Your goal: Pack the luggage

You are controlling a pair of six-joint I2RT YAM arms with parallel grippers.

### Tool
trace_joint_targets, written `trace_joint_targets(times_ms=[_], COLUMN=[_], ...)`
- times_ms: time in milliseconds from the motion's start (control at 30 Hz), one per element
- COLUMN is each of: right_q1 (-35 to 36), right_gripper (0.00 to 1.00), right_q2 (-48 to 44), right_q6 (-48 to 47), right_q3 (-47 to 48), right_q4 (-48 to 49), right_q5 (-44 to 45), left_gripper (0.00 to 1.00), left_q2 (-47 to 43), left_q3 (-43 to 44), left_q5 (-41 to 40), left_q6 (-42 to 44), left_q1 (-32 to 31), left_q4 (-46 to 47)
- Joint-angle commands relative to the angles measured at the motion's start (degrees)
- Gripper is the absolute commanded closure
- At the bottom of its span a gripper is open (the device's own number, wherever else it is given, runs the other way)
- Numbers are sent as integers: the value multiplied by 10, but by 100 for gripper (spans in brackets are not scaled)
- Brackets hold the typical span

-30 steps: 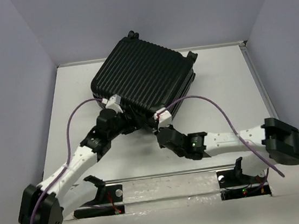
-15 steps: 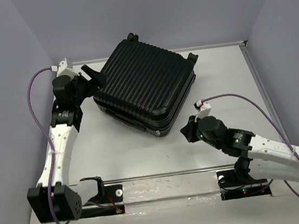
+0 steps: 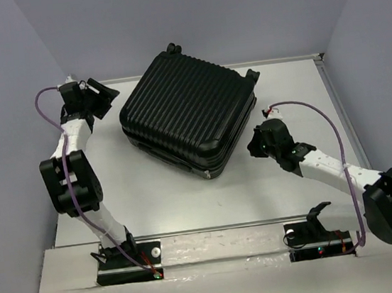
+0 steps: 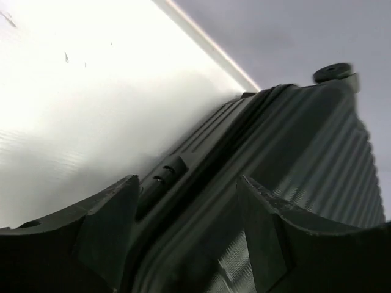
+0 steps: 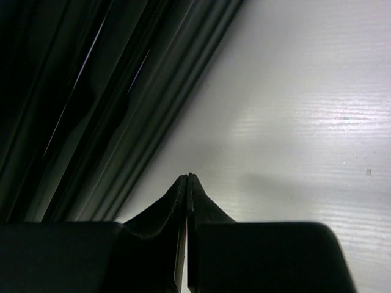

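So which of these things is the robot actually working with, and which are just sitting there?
Part of the job: the closed black suitcase; the left hand, open beside it; the right hand, shut, near its other side.

Just there: the white table; the walls around it.

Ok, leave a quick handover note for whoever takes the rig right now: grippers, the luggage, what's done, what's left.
Left gripper: open, empty, at the far-left corner of the luggage, facing its side seam, not gripping.
Right gripper: shut, empty, low over the table beside the luggage's right side, apart from it.
Luggage: lying flat mid-table, shell closed.
Done: lid is down.
Left: cannot tell whether the seam is fully fastened; check it before calling the job finished.
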Motion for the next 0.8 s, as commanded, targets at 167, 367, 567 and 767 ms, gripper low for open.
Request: trace_joint_targets(times_ms=[167, 367, 567, 767], right_q1=[-62, -70, -70, -75], right_gripper=[93, 93, 93, 83], right_q2=[86, 166, 266, 324], right_q6=[-9, -58, -91, -80], right_q3=[89, 193, 298, 417], right_q4=[94, 109, 97, 26], right_q5=[-55, -154, -288, -312], left_gripper=[24, 25, 25, 25], left_q2=[147, 41, -169, -359], left_q3=[39, -170, -411, -571], left_q5=[93, 96, 45, 39], left_q6=[4, -81, -95, -102], left_q1=[-40, -65, -69, -70], left_q4=[9, 153, 227, 226])
